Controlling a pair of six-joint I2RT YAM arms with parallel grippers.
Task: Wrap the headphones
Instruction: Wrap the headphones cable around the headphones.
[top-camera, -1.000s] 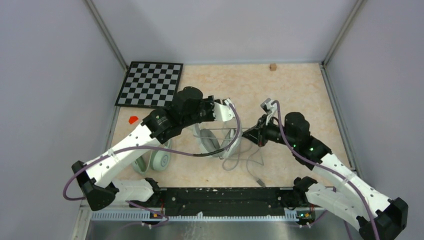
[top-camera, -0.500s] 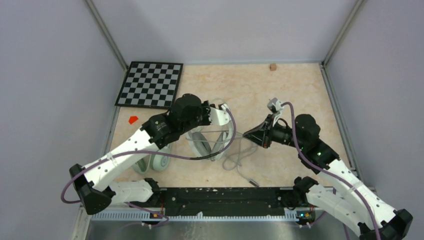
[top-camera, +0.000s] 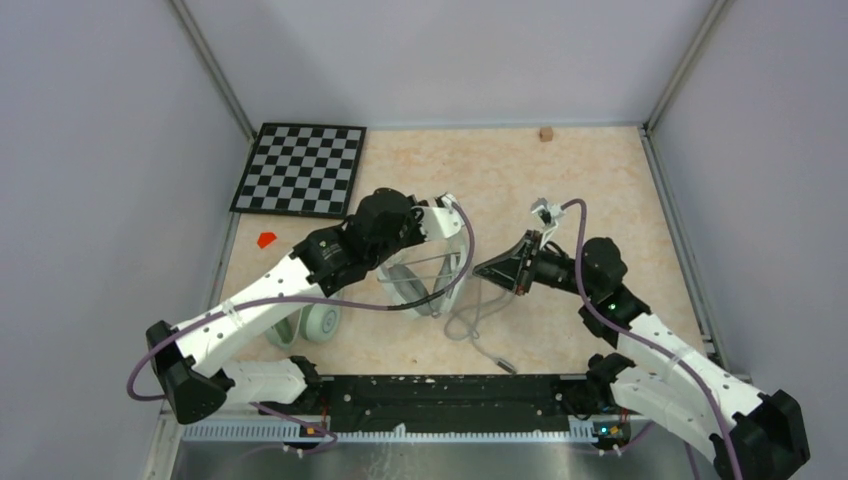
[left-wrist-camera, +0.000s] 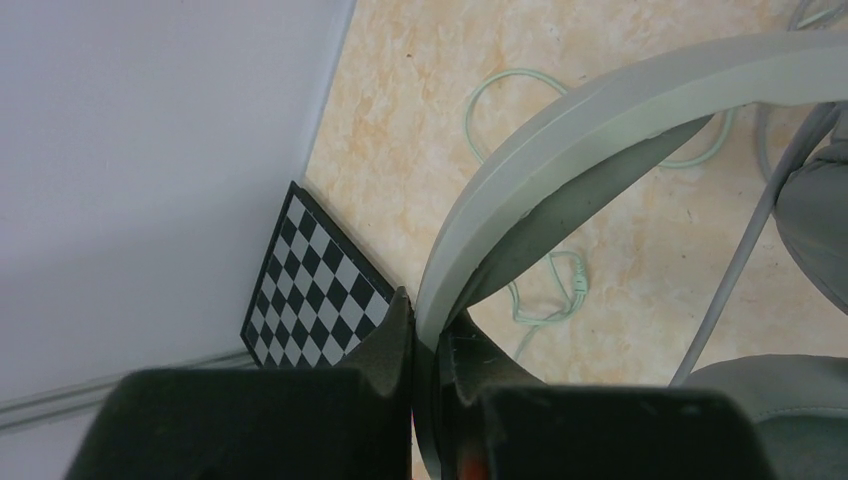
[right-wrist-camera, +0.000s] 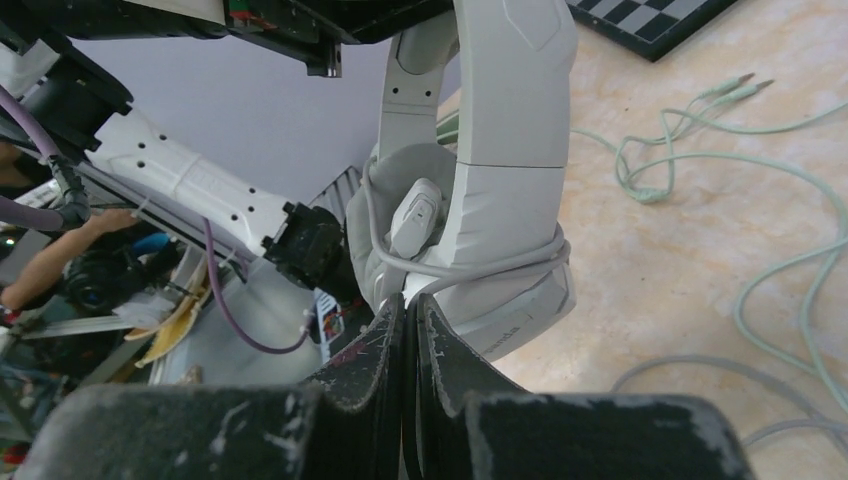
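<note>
Beige marbled tabletop (top-camera: 600, 180), grey walls (top-camera: 450, 60); left fingers (left-wrist-camera: 385, 345) clamp white headset (left-wrist-camera: 560, 130) band, right fingers (right-wrist-camera: 370, 370) pressed shut.

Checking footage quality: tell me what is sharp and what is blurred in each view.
Top external: evenly lit, sharp, faint shadows only. Left wrist: left claw a dark blur, white headset and chessboard clearer. Right wrist: right claw blurred, the headset and its grey cable sharp.

The whole table (top-camera: 600, 180) is overlooked from high behind the arms (top-camera: 250, 310); the white headset (left-wrist-camera: 560, 130) is framed closely from both wrists.
</note>
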